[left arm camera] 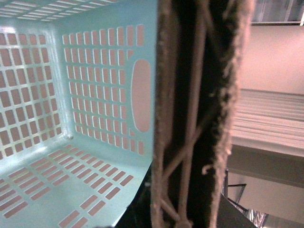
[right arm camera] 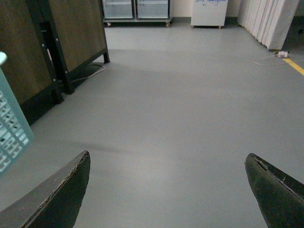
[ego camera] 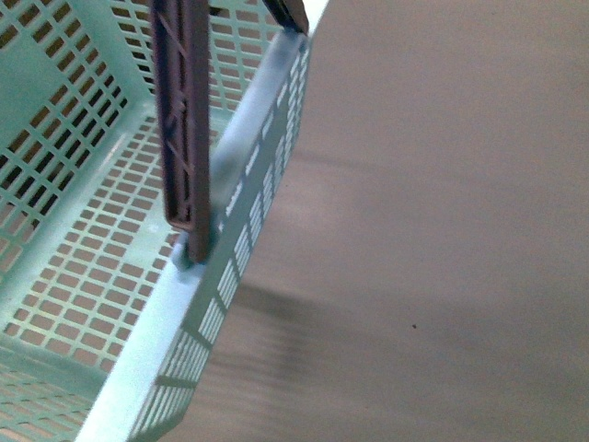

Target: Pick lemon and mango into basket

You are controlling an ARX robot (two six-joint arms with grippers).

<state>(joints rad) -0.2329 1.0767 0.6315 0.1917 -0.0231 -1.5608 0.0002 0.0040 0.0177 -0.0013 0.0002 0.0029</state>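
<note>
Plain brown floor (ego camera: 442,230) up front. Wrist cam shows a smooth grey floor (right arm camera: 180,109) with a dark wooden panel on black metal legs (right arm camera: 76,28). Behind that panel are glass-door cabinets (right arm camera: 135,9). A white box (right arm camera: 209,12), white pleated curtains (right arm camera: 266,19) and a yellow floor stripe (right arm camera: 294,66) sit well away from it.

- Front view: soft and smeared throughout; the basket (ego camera: 269,92) throws a blurred shadow on the brown surface (ego camera: 442,230).
- Left wrist view: dim and warm; the near handle (left arm camera: 190,118) is fuzzy-edged.
- Right wrist view: even, cool light on the floor (right arm camera: 180,109).
</note>
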